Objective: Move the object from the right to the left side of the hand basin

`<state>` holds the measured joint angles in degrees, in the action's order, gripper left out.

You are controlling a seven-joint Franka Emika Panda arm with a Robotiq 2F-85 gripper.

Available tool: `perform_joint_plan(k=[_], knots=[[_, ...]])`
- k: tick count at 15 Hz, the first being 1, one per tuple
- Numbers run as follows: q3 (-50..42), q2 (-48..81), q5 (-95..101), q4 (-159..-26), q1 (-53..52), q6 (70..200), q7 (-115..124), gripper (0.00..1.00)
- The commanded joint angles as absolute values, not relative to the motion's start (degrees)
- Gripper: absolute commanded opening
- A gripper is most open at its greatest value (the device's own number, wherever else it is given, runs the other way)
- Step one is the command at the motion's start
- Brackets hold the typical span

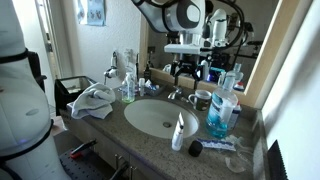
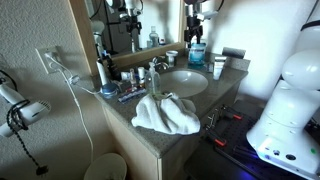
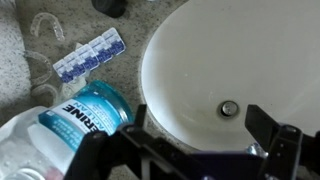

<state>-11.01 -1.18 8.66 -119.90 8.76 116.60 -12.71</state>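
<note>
The white oval hand basin (image 1: pixel 158 116) is set in a speckled counter; it also shows in the wrist view (image 3: pixel 230 60) with its drain (image 3: pixel 229 108). A blue mouthwash bottle (image 1: pixel 220 110) stands beside the basin in both exterior views (image 2: pixel 197 55) and lies at the lower left of the wrist view (image 3: pixel 85 115). My gripper (image 1: pixel 186 68) hangs open and empty above the back of the basin, close to the bottle but apart from it. Its two black fingers frame the drain in the wrist view (image 3: pixel 200 122).
A white tube (image 1: pixel 179 130), a black cap (image 1: pixel 195 148) and a cup (image 1: pixel 203 98) stand near the bottle. A blue blister pack (image 3: pixel 90 55) lies on the counter. A crumpled towel (image 1: pixel 92 100) and small bottles (image 1: pixel 130 85) occupy the opposite side. The mirror is right behind.
</note>
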Motion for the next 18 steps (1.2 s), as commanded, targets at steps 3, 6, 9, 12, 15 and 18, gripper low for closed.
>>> perform_joint_plan(k=[3, 6, 9, 12, 15, 18], knots=[[-13.0, 4.7, 8.3, -117.2, 12.3, 119.6, -19.5, 1.0], [-13.4, 5.9, 8.5, -117.4, 13.5, 120.5, -20.0, 1.0], [-13.3, 6.4, 8.2, -118.1, 14.1, 121.3, -19.8, 1.0], [-13.3, 7.1, 7.8, -118.9, 14.5, 121.9, -19.7, 1.0], [-13.5, 7.9, 8.0, -119.5, 15.0, 122.3, -19.3, 1.0], [-13.8, 8.9, 8.6, -119.8, 15.7, 123.0, -18.5, 1.0]])
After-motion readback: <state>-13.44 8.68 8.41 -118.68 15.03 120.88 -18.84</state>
